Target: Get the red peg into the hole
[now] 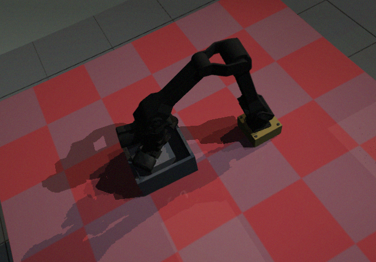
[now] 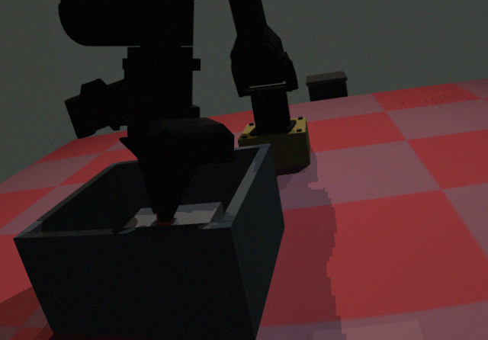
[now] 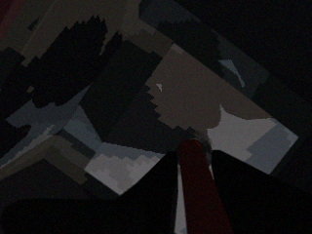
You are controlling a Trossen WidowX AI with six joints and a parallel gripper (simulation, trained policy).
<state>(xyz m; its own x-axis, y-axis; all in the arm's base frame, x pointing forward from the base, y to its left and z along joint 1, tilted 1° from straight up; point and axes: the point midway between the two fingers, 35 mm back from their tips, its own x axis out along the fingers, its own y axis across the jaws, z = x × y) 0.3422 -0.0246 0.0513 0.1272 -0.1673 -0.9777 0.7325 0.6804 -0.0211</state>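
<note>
The red peg stands between the fingers of my gripper, inside the open dark box. The fingers stand slightly apart, with a light gap beside the peg in the wrist view, so the gripper is a little open around it. The peg's lower end is at the pale plate, over or at the hole. A bit of dark ring shows to its right. How deep the peg sits cannot be told. In the top view the arm hides the peg and fingertips.
The box walls stand close around the gripper on all sides. The arm reaches over the box from its yellow base block. A dark block stands far behind in the exterior view.
</note>
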